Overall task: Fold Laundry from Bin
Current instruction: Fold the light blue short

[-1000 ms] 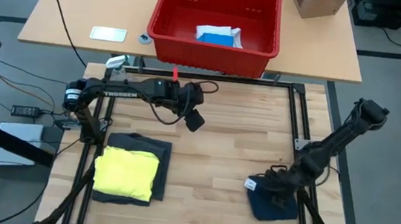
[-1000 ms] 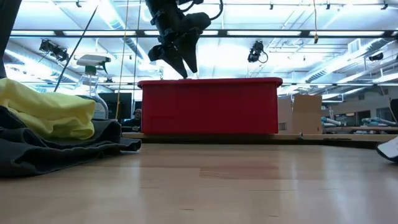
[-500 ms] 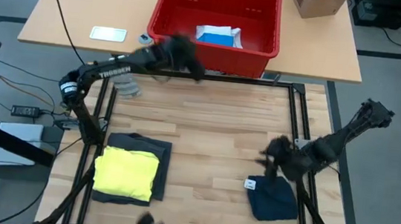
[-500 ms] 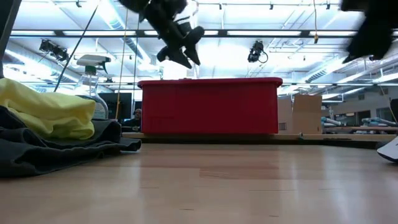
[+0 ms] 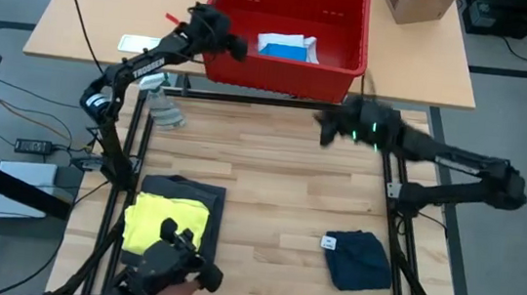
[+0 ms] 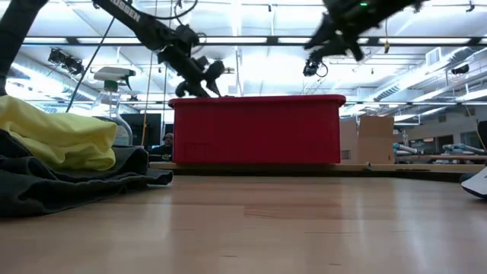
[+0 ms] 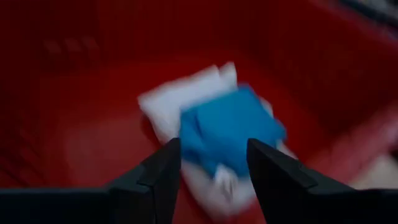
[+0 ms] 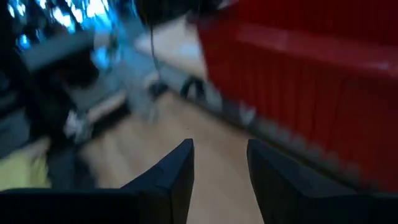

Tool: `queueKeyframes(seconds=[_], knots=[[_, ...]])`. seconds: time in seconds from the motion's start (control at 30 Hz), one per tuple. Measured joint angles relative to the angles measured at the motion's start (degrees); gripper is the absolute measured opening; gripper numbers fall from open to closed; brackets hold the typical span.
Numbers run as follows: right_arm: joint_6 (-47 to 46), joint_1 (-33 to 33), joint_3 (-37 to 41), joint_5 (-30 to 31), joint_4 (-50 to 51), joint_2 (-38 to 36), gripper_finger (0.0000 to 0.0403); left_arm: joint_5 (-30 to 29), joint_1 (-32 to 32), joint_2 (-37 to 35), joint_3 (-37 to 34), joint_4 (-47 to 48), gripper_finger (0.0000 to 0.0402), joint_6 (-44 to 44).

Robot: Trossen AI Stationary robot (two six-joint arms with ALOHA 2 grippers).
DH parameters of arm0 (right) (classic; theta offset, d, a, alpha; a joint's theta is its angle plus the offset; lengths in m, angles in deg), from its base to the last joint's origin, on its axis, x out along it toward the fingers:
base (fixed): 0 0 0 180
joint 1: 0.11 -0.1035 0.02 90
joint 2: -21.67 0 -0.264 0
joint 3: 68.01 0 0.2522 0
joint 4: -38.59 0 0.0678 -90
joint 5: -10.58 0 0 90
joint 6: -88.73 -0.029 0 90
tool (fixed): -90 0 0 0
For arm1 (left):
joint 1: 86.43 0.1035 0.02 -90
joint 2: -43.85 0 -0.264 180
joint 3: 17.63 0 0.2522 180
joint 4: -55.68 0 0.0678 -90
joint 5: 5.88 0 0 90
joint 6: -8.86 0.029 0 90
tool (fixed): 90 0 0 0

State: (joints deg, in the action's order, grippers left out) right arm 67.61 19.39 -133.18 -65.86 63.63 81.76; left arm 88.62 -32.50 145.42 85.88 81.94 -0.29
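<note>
The red bin (image 5: 286,27) sits on the far surface (image 5: 91,12), with a blue and white garment (image 5: 287,46) left inside, crumpled, blue uppermost. On the near wooden surface (image 5: 270,178) a dark grey piece (image 5: 204,200) carries a folded yellow one (image 5: 167,228); a folded dark blue piece (image 5: 359,261) lies well apart. By my judgement, most is done. The left gripper (image 7: 211,165) hangs over the bin's rim, jaws released and empty; the right gripper (image 8: 221,158), jaws also released, hovers before the bin.

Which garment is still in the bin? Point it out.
The blue and white garment is the only one inside the red bin, right under the open left gripper. The yellow one and the dark ones lie folded on the table.
</note>
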Motion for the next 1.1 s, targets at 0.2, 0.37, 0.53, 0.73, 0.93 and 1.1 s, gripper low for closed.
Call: queueKeyframes(seconds=[0.2,0.37,0.53,0.73,0.93,1.1], knots=[[4.7,15.9,-15.8,-13.7,-1.9,14.1,0.0152,3.1,-1.7,0.2,0.4,7.9,0.0185,7.7],[8.2,22.3,-32.0,-13.6,0.3,28.0,0.0150,9.0,-3.2,0.0,0.4,13.1,0.0185,9.8],[13.5,26.7,-47.0,-8.2,6.7,41.2,0.0150,16.7,-4.1,0.1,0.2,20.0,0.0185,12.1],[15.2,30.3,-56.9,-11.5,19.1,52.4,0.0150,13.6,-3.4,1.0,-0.4,28.4,0.0185,15.4],[15.5,30.6,-57.9,-12.4,34.7,56.1,0.0150,11.5,-1.8,0.5,-0.1,33.8,0.0185,18.1],[17.0,29.6,-57.5,-16.2,40.8,55.6,0.0150,11.4,-0.7,0.6,-0.3,30.7,0.0185,17.0]])
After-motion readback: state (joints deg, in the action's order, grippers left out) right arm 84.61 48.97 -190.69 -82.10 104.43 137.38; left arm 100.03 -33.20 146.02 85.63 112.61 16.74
